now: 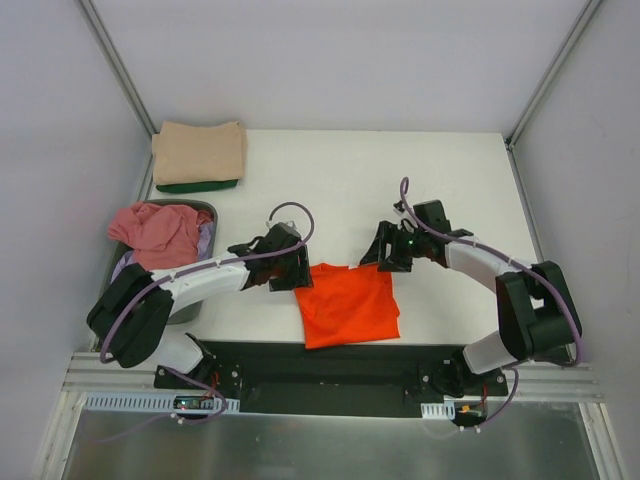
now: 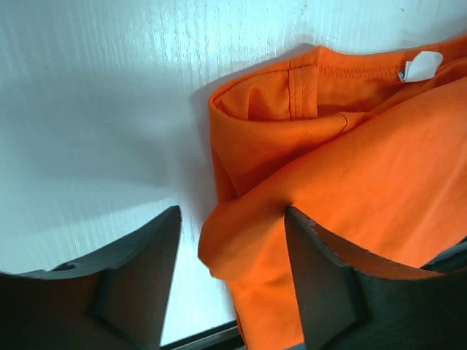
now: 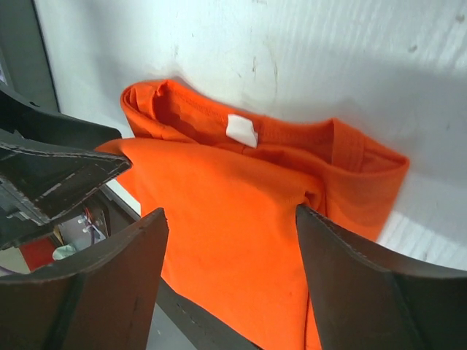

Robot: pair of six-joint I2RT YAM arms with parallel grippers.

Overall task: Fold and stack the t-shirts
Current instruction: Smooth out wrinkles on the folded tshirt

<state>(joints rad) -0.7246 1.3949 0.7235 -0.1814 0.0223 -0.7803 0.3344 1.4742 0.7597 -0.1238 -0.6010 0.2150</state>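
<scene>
The bright orange t-shirt (image 1: 347, 302) lies folded near the table's front edge, its white neck label (image 3: 241, 130) at the far side. My left gripper (image 1: 288, 268) is open over the shirt's far left corner (image 2: 248, 240). My right gripper (image 1: 390, 255) is open over the far right corner (image 3: 233, 219). Neither holds cloth. A folded tan shirt (image 1: 199, 150) lies on a dark green one (image 1: 198, 185) at the far left. A pink shirt (image 1: 155, 233) and a lilac one (image 1: 204, 237) fill the basket.
The dark grey basket (image 1: 190, 300) stands at the left edge beside my left arm. A black strip (image 1: 330, 360) runs along the table's front edge under the orange shirt's hem. White walls enclose the table.
</scene>
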